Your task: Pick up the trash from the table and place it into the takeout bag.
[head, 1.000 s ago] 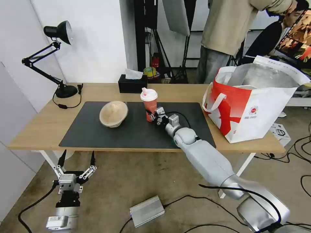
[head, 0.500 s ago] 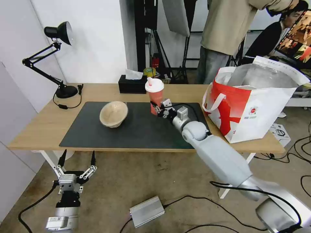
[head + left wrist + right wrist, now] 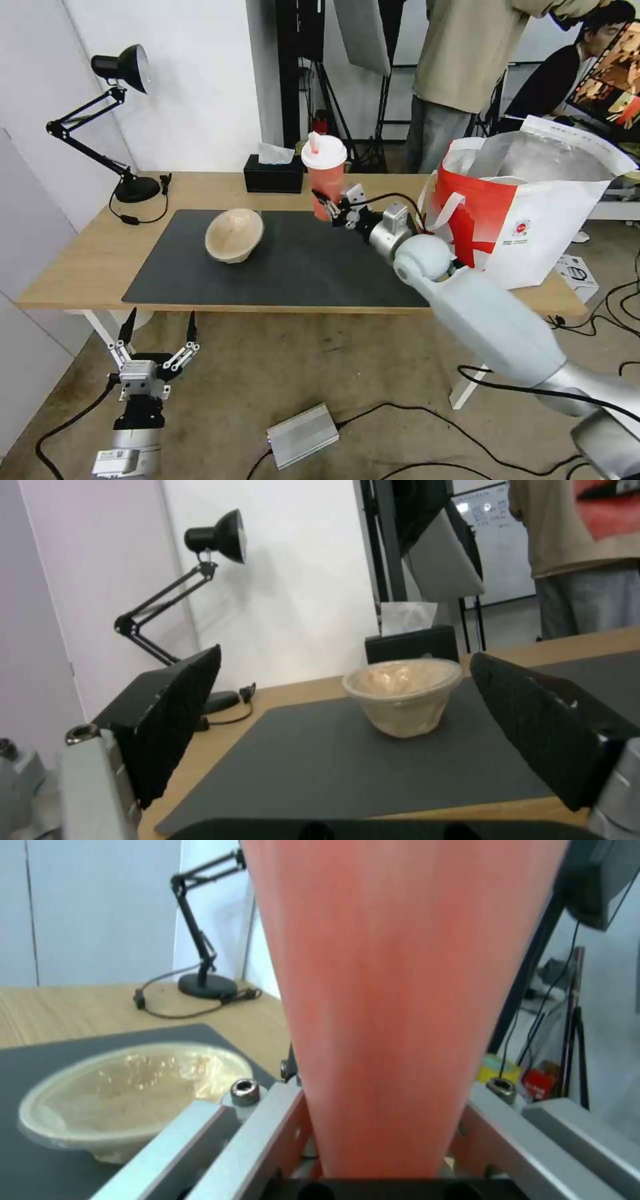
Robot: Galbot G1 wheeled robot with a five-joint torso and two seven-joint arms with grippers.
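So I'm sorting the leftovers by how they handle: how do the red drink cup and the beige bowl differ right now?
The red drink cup is tall, narrow and capped with a white lid; the beige bowl is wide, low and open. The cup is held upright off the table by the right gripper, its fingers clamped low on it; the bowl sits tilted on the dark grey mat, untouched. Both are takeout trash not yet in the bag.

We see a black articulated desk lamp (image 3: 110,110) standing at the far left corner, its cord (image 3: 137,217) curling beside the base. A black rectangular tissue box (image 3: 272,175) with white tissue poking out sits at the far edge. On the floor lies a flat silver metal box (image 3: 303,435) among black cables (image 3: 400,417).
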